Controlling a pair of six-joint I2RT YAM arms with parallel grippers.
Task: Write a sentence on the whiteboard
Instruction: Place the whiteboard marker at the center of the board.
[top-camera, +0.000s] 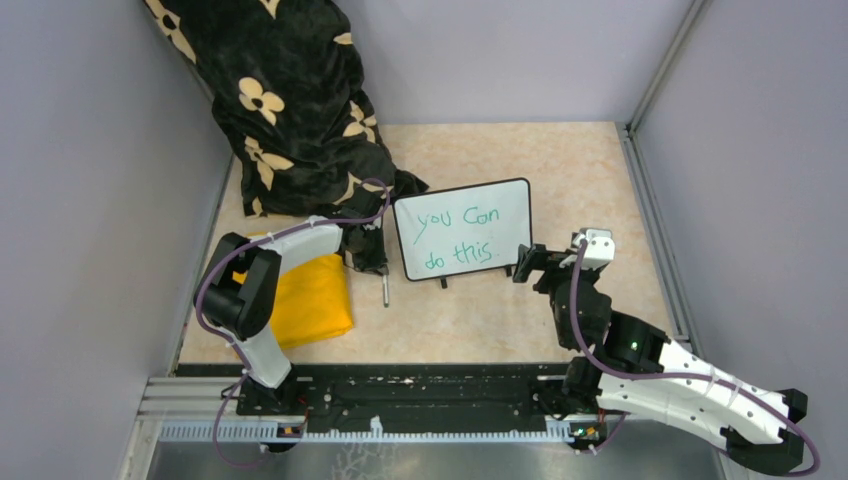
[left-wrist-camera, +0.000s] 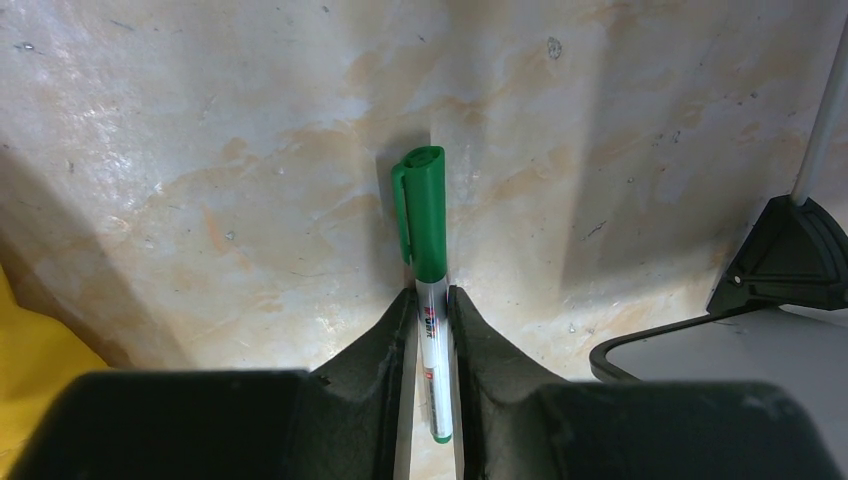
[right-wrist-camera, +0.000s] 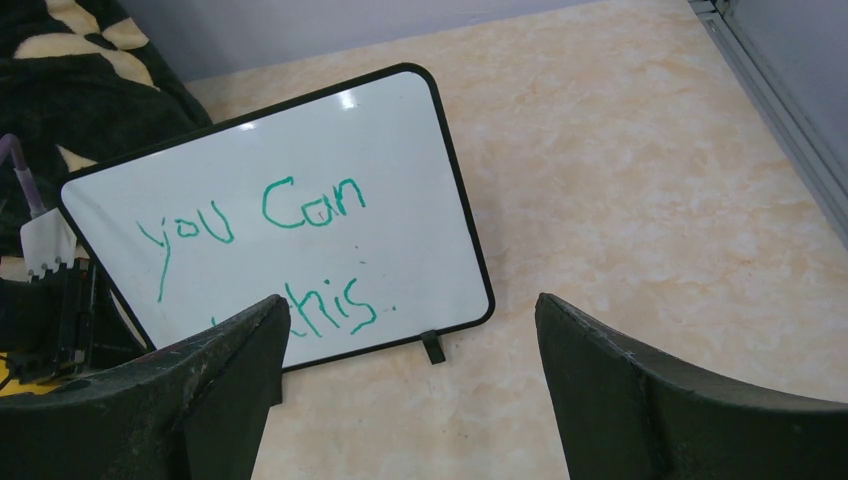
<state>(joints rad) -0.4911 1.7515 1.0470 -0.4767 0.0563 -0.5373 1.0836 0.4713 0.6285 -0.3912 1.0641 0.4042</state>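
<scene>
At the left of the desk (top-camera: 560, 160) lies one folded yellow cloth (top-camera: 310, 300), with one black flowered blanket (top-camera: 290, 110) heaped behind it. The left tool (left-wrist-camera: 432, 300) points down just right of the cloth, its jaws narrow and pinching the white barrel of one marker (left-wrist-camera: 428, 225), whose green cap is on and points toward the wrist camera. Just beside this tool, to its right, stands the one whiteboard (top-camera: 510, 200), propped on its two black feet at mid-desk, its lower left corner near the marker. It carries one sentence (top-camera: 483, 215) in green, in two lines: "you Can" above "do this". The right tool (top-camera: 527, 262) is at the board's lower right corner, near but apart, facing it with jaws spread wide and holding nothing. The board thus stands between the two tools.
</scene>
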